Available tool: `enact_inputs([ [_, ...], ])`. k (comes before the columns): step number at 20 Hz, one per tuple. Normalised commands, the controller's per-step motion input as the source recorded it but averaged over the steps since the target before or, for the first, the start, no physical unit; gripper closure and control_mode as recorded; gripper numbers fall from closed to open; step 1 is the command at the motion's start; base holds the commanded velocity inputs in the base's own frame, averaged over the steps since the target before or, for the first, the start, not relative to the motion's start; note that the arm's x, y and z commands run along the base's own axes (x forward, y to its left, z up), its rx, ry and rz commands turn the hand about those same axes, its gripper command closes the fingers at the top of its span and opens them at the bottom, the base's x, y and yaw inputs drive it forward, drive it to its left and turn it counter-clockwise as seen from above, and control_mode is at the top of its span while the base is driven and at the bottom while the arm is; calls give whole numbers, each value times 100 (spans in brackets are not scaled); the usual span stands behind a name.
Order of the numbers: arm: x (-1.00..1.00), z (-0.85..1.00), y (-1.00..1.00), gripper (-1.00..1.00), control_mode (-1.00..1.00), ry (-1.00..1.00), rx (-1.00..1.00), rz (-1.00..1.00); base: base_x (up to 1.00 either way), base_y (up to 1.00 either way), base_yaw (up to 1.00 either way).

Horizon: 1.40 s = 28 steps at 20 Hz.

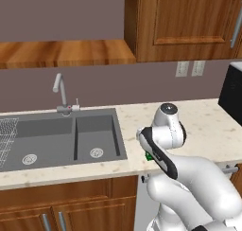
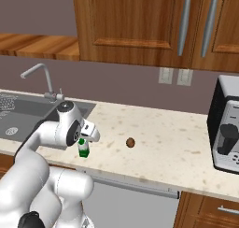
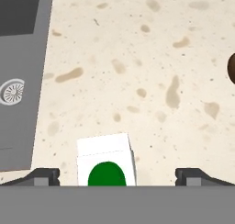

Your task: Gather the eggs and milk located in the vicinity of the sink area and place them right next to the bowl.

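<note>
Gripper is spread wide, grasping nothing, hovering directly above the milk, a boxy white carton with a round green cap standing upright near the front edge of the speckled beige stone counter. The smooth dark-brown oval egg lies mid-counter, right of the carton and apart from it. Matte dark-grey double-basin sink with its slim gooseneck faucet is set into the counter's left part.

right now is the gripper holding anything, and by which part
Nothing is held. The gripper hangs open above the milk, its jaws wide of the carton's sides and touching nothing.
</note>
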Motion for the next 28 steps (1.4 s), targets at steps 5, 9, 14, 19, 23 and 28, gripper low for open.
enact_inputs([
  [5,0,-18,1,-100,-100,0,0,0,0,0,0],
  [9,0,-31,0,-100,-100,0,0,0,0,0,0],
  [14,0,-34,0,-100,-100,0,0,0,0,0,0],
  [19,0,-31,1,-100,-100,0,0,0,0,0,0],
  [23,0,-29,2,-100,-100,0,0,0,0,0,0],
  [28,0,-31,0,-100,-100,0,0,0,0,0,0],
])
